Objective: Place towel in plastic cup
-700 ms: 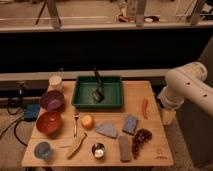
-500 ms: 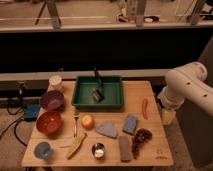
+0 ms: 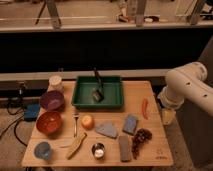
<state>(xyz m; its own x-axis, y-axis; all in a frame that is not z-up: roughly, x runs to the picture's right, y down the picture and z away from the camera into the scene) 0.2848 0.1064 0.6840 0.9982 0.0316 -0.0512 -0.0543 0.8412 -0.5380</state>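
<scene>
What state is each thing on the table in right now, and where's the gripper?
towel: flat on the table
plastic cup: upright, no towel in it
metal cup: upright
pale cup: upright
tray: holding a brush
gripper: by the table's right edge, far from the towel
</scene>
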